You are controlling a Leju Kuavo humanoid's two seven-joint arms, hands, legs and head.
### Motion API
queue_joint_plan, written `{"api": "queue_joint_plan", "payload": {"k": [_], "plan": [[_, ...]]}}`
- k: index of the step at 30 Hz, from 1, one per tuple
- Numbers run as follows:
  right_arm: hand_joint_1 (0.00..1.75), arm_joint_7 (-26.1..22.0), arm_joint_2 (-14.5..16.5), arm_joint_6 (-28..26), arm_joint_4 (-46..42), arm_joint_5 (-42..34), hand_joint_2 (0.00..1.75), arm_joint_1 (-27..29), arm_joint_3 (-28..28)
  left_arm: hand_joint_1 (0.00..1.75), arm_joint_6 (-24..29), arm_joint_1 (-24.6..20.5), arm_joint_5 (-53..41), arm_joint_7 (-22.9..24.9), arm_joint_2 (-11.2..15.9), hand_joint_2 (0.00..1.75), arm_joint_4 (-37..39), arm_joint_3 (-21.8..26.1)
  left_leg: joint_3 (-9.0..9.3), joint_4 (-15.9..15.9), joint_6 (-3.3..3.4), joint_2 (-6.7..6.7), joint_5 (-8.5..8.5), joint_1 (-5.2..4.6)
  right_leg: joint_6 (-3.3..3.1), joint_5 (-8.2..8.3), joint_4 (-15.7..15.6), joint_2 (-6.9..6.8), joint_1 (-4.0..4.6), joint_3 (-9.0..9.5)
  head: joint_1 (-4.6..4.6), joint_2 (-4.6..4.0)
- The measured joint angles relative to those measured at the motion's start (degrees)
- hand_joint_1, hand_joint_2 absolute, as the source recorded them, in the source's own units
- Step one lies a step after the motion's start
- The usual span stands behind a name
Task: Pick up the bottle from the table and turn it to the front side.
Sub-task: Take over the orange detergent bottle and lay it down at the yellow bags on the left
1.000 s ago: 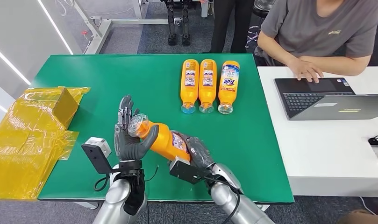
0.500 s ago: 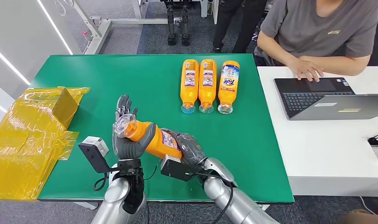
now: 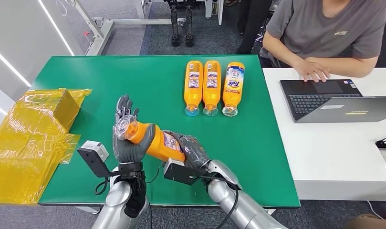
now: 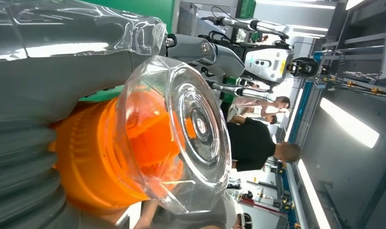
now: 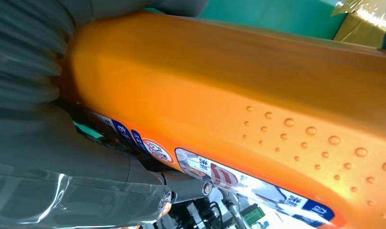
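Head view: the orange Tide bottle lies slantwise between hands, right hand gripping its base, left hand cupping the cap end.

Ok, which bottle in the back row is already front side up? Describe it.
On the green table, three orange bottles lie side by side at the far edge. Take the one nearest the laptop: the rightmost bottle. It alone shows the big Tide label.

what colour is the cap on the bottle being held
Clear, see-through cap on an orange bottle; best seen in the left wrist view.
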Motion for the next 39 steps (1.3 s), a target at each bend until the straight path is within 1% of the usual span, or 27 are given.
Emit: {"api": "queue_joint_plan", "payload": {"k": [13, 18, 19, 22, 23, 27, 33, 39], "plan": [[1.75, 0.42, 0.65, -0.22, 0.47, 0.07, 1.75, -0.73, -0.02, 1.75, 0.13, 1.32, -1.08, -0.13, -0.05, 1.75, -1.99, 0.02, -0.01, 0.00, 0.00, 0.00, 0.00, 0.00, 0.00, 0.00, -0.01, -0.01, 0.00, -0.01, 0.00, 0.00], [1.75, 0.60, 0.68, -1.30, 0.49, -0.03, 1.75, -0.48, -0.02, 1.75, 0.14, 1.74, -1.63, -0.10, -0.18, 1.75, -2.37, 0.01, 0.00, 0.00, 0.00, 0.00, 0.00, 0.00, 0.00, 0.00, -0.01, -0.01, 0.00, -0.01, 0.00, 0.00], [1.68, 0.59, 0.68, -1.40, 0.49, -0.08, 1.75, -0.42, -0.02, 1.75, 0.15, 1.77, -1.73, -0.10, -0.19, 1.75, -2.37, 0.01, 0.00, 0.00, 0.00, 0.00, 0.00, 0.00, 0.00, 0.00, -0.01, -0.01, 0.00, -0.01, 0.00, 0.00], [0.37, 0.59, 0.68, -2.26, 0.43, -0.28, 1.75, -0.12, -0.05, 1.75, 0.21, 1.87, -1.87, -0.01, -0.25, 1.75, -2.38, 0.01, 0.00, 0.00, 0.00, 0.00, 0.00, 0.00, 0.00, 0.00, -0.01, 0.00, 0.00, -0.01, 0.00, 0.00], [0.00, 0.54, 0.68, -2.74, 0.36, -0.39, 1.75, 0.06, -0.05, 1.75, 0.24, 1.88, -1.89, 0.03, -0.27, 1.75, -2.38, 0.00, 0.00, 0.00, 0.00, 0.00, 0.00, 0.00, 0.00, 0.00, -0.01, 0.00, 0.00, -0.01, 0.01, 0.00], [0.00, -0.06, 0.73, -4.57, -0.78, -0.98, 1.75, 0.96, -0.04, 1.75, 0.69, 2.11, -1.98, 0.20, -0.22, 1.75, -2.37, 0.03, -0.02, 0.00, -0.01, 0.01, -0.01, 0.00, 0.00, 0.00, -0.01, 0.01, 0.00, -0.05, 0.01, 0.00], [0.00, -0.48, 0.74, -5.61, -1.95, -1.86, 1.75, 1.46, -0.05, 1.75, 0.74, 2.26, -1.98, 0.20, -0.12, 1.75, -2.37, 0.04, -0.02, 0.00, 0.00, 0.01, -0.01, 0.00, 0.00, 0.00, -0.01, 0.01, 0.00, -0.06, 0.00, 0.00], [0.00, -3.09, 0.74, -8.17, -3.76, -6.81, 1.75, 2.77, -0.68, 1.75, 0.73, 2.18, -1.77, 0.20, -0.13, 1.75, -2.37, 0.04, -0.03, 0.00, 0.00, 0.01, -0.01, 0.00, 0.00, 0.00, -0.01, 0.01, 0.00, -0.06, 0.00, 0.00]]}}
